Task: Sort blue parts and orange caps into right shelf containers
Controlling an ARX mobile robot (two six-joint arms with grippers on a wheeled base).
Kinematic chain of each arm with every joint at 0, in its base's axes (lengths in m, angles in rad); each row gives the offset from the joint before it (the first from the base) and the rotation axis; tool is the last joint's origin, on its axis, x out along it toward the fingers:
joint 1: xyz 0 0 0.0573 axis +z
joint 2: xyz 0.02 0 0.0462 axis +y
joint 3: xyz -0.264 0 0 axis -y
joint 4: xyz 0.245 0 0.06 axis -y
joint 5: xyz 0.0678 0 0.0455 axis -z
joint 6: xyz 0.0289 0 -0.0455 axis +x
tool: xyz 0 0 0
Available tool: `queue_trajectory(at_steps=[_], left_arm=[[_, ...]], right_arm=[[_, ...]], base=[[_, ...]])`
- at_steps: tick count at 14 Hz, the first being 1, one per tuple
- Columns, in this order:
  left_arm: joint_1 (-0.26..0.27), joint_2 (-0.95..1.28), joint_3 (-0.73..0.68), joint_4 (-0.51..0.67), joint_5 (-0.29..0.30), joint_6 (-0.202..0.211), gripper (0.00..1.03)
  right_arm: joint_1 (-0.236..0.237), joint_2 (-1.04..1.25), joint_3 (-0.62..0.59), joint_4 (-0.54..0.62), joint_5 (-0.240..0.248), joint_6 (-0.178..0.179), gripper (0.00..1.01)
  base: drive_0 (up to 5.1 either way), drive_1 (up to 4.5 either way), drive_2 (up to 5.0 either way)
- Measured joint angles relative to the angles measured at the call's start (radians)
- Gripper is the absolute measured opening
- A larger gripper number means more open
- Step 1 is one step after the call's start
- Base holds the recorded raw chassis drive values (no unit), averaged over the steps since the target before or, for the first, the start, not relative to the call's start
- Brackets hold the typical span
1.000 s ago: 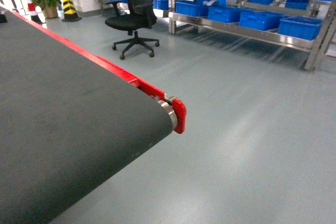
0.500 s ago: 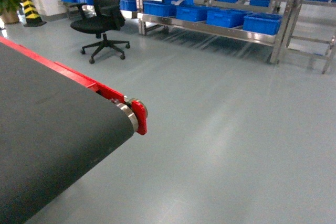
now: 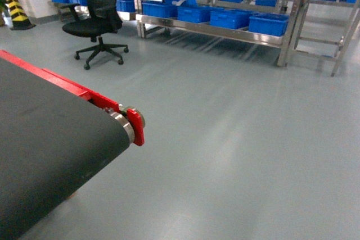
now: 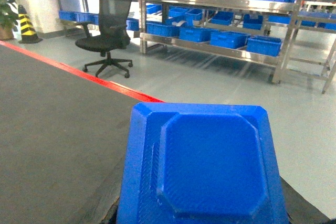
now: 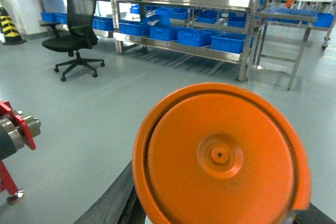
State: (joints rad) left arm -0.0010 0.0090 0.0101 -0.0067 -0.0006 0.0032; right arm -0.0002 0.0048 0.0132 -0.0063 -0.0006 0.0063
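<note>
Apparently each tool carries something (grip unseen): blue part (image 4: 205, 174), orange cap (image 5: 220, 156).

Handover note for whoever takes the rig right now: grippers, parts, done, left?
Left: a blue part fills the wrist view; fingers hidden, grip unconfirmed.
Right: an orange cap fills the wrist view; fingers hidden too.
Position: beside the conveyor belt, open floor ahead, steel shelf with blue crates across the room past the office chair.
Done: both items appear to be carried.
Left: cross to the shelf and drop each in its crate.
</note>
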Motion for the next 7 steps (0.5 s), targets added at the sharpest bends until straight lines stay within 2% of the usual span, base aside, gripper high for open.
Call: queue_trajectory(at_steps=[7], left_arm=[[0.0,0.0,0.0,0.0,0.0,0.0,0.43]], right_arm=[[0.0,0.0,0.0,0.0,0.0,0.0,0.44]], base=[[-1.6,-1.63,-1.6]])
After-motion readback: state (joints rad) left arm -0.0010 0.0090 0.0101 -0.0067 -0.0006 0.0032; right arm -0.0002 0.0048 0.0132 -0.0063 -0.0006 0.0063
